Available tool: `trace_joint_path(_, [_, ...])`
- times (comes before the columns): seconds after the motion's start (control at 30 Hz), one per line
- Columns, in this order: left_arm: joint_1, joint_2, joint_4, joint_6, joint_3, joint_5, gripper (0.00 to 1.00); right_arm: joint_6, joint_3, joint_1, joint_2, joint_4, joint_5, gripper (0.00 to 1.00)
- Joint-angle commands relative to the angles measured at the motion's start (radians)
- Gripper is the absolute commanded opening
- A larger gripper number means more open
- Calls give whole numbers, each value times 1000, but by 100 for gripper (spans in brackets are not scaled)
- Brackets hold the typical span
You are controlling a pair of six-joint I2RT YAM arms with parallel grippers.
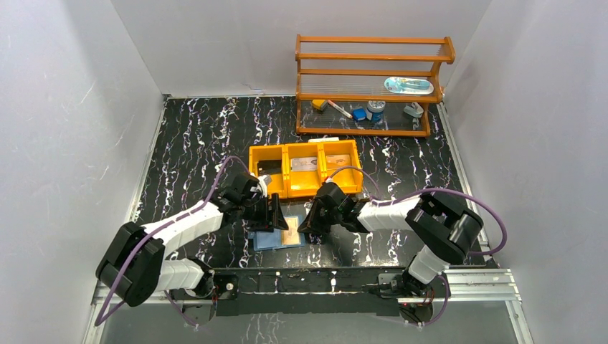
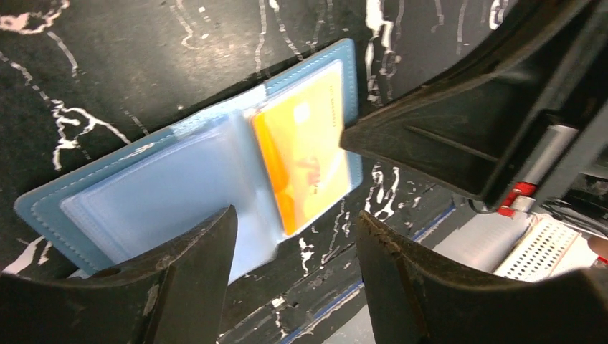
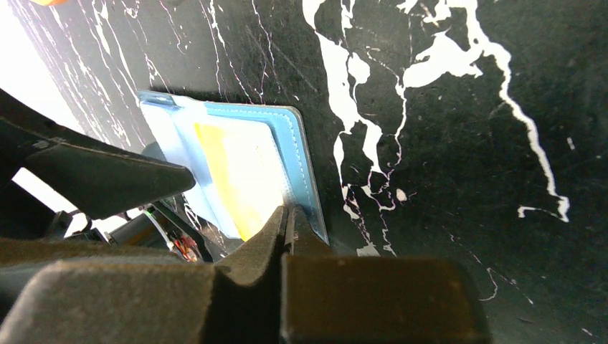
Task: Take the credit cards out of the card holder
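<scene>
Table point(image 1: 193, 143): you have open black surface at 9 o'clock of the card holder. The orange tray point(image 1: 285, 168) walls off 12 o'clock. Left gripper point(image 2: 294, 287) is spread wide over the 12 o'clock edge of the card holder point(image 2: 158, 193), which lies opened flat between the arms. Right gripper point(image 3: 288, 218) is pinched closed at the holder's 3 o'clock edge; you cannot tell whether it nips anything. One orange credit card point(image 2: 301, 150) sits sleeved in the right leaf.
</scene>
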Motion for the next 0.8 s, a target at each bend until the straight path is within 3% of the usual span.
trace_joint_path(0.0, [-1, -43, 4, 18, 59, 81, 61, -25, -38, -2, 45, -83, 45, 3])
trace_joint_path(0.17, [-1, -1, 31, 13, 55, 136, 62, -20, -41, -2, 45, -80, 46, 3])
trace_joint_path(0.43, [0, 108, 160, -76, -47, 154, 53, -16, -46, -2, 55, -76, 41, 3])
trace_joint_path(0.77, [2, 100, 162, -98, -115, 52, 42, -11, -54, -4, 62, -59, 30, 3])
